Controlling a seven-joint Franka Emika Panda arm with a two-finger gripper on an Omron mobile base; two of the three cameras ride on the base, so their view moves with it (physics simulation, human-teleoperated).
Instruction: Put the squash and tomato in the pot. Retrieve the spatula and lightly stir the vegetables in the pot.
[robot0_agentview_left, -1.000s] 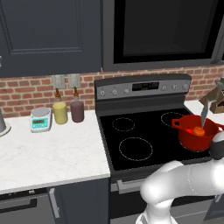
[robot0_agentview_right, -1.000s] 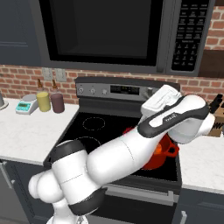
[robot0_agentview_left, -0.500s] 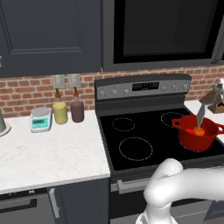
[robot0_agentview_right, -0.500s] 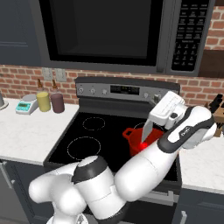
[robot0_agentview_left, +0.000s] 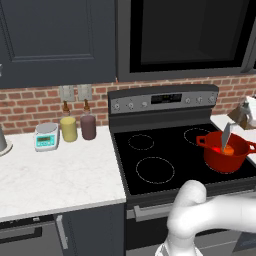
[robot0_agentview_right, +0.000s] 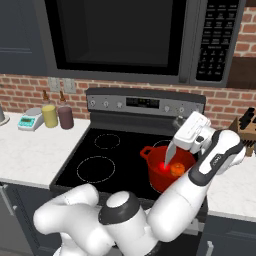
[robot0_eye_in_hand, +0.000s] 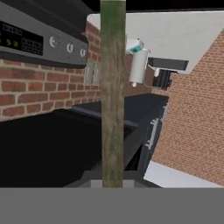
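Claw clamps slim spatula, flat blade in round red pot.

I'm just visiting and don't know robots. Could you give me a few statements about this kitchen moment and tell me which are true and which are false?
1. The red pot stands on the stove. True.
2. The orange squash lies on the white counter. False: it is inside the pot.
3. The gripper is shut on the spatula, whose blade reaches down into the pot. True.
4. The pot is on the stove's left side. False: it is on the right front burner.
5. Two jars stand by the brick wall. True.
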